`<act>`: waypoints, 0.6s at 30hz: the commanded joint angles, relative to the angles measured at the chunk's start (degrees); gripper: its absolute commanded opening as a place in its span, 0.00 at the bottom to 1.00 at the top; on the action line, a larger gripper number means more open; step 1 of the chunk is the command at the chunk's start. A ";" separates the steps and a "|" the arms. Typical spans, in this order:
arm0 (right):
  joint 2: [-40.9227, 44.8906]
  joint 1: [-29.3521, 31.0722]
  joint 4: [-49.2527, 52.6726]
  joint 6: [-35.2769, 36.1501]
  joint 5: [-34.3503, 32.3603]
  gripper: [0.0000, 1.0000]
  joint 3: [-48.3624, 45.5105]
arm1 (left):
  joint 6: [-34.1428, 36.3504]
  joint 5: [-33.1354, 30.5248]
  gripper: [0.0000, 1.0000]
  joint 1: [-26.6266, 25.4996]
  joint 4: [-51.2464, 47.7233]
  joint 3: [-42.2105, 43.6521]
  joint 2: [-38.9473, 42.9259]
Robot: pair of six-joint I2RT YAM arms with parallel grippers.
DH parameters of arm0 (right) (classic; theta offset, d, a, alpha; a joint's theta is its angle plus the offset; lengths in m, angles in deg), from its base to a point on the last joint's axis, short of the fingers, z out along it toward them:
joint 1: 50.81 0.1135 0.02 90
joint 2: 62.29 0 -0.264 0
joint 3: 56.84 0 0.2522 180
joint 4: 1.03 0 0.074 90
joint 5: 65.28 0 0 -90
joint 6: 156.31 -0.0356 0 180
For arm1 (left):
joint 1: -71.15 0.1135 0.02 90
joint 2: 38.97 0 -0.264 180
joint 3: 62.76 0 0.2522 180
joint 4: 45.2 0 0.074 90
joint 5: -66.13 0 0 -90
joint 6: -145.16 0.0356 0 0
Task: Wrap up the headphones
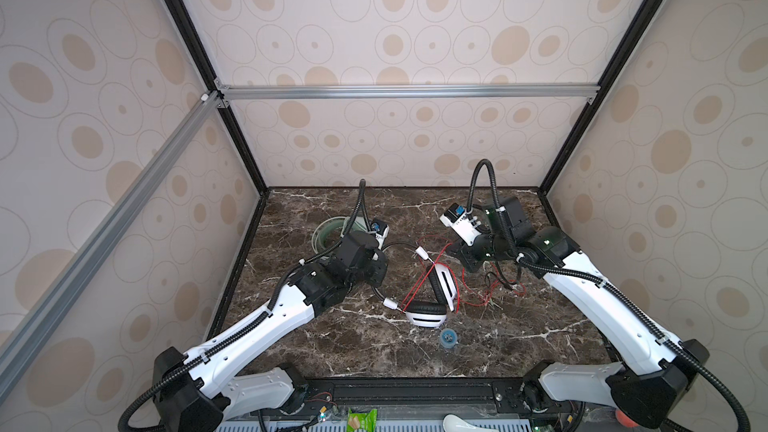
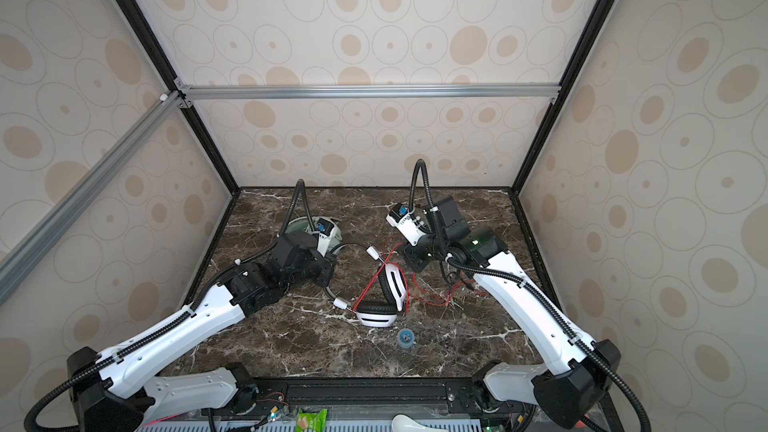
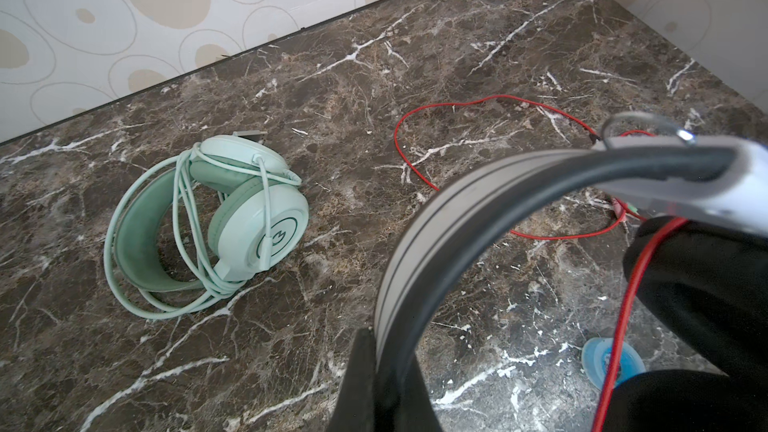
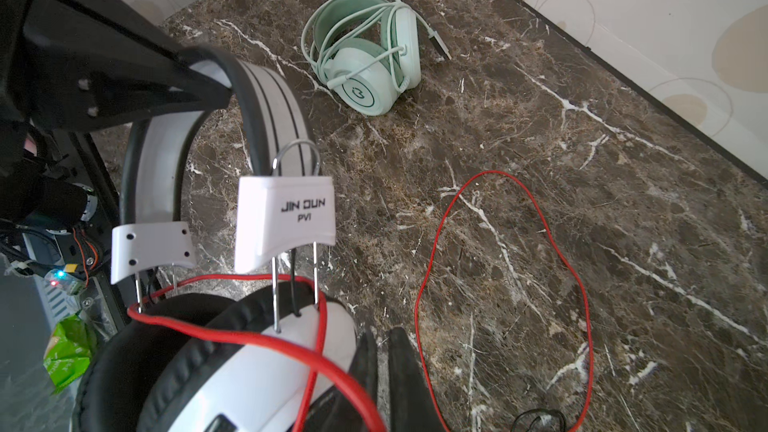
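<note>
Top view, white-and-black headset, open end rightward

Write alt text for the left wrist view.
The left pincer clamps the white-and-black headset's headband up close. Beyond, the mint green headset lies on the marble table, cord wound around it, near a loose red cord.

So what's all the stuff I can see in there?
mint green headphones: one, pale mint, far left part of the table, cord looped around them
white-and-black headphones: one, middle of the table
red cord: one, thin, crossing the white-and-black headphones, trailing loose to their right
blue round thing: one, small, just nearer than the white-and-black headphones
green packet: one, past the table's near edge
table: one, dark brown marble
walls: cream with tan ovals
left gripper: black, shut on the white-and-black headband
right gripper: black, beside a white earcup; open or shut unclear
</note>
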 commanded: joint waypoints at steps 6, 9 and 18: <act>-0.16 -4.25 -5.15 -4.13 5.14 0.16 -3.74 | -0.22 4.31 0.00 -0.54 3.21 -4.03 2.14; -0.09 -5.93 -6.96 -6.13 6.75 0.18 -5.41 | -0.57 4.76 0.00 -0.56 3.32 -5.08 2.10; 1.02 -8.78 -12.79 -9.55 12.66 0.29 -10.11 | -2.12 5.39 0.00 -0.57 5.57 -9.59 2.21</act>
